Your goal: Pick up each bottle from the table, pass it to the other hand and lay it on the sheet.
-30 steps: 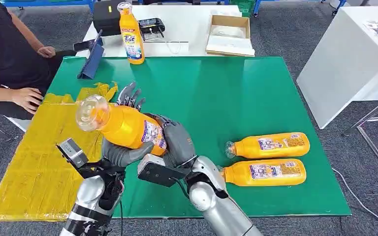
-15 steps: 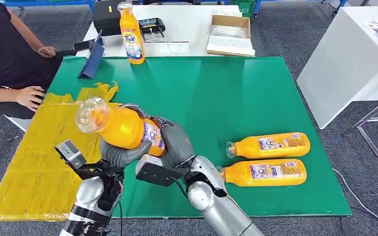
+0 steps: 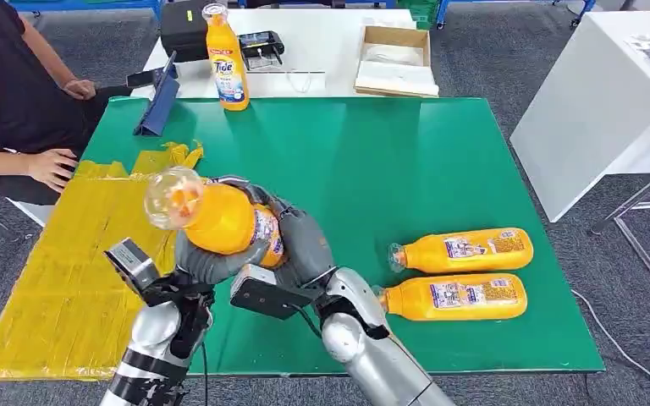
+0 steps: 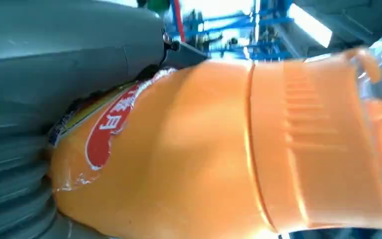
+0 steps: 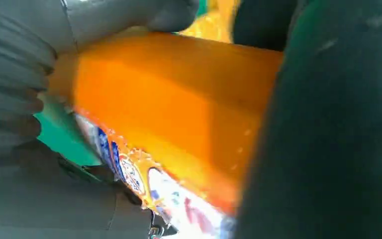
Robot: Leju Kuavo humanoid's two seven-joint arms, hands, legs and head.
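Observation:
An orange bottle (image 3: 220, 222) with a clear cap (image 3: 172, 196) is held above the table's front left, cap pointing left and up. My left hand (image 3: 207, 262) wraps its middle, thumb beneath and fingers (image 3: 230, 183) curled over the top. My right hand (image 3: 306, 245) grips its base end. The left wrist view has the orange bottle (image 4: 204, 149) against my left hand (image 4: 54, 64). In the right wrist view the bottle (image 5: 169, 109) lies against my right hand (image 5: 20, 99). A yellow sheet (image 3: 59, 279) lies on the left. Two more orange bottles (image 3: 461, 249) (image 3: 457, 296) lie at the front right.
The green table (image 3: 372, 161) has open room in its middle and back. Another orange bottle (image 3: 227, 59) stands on the green table's back edge, near a cardboard box (image 3: 395, 59). A person's hand (image 3: 49, 167) rests by the sheet's far left edge. A tablet stand (image 3: 157, 103) sits back left.
My left hand's fingers, spread behind the bottle before, have curled over it. The bottle's cap end has shifted slightly right. My right hand stays on the base.

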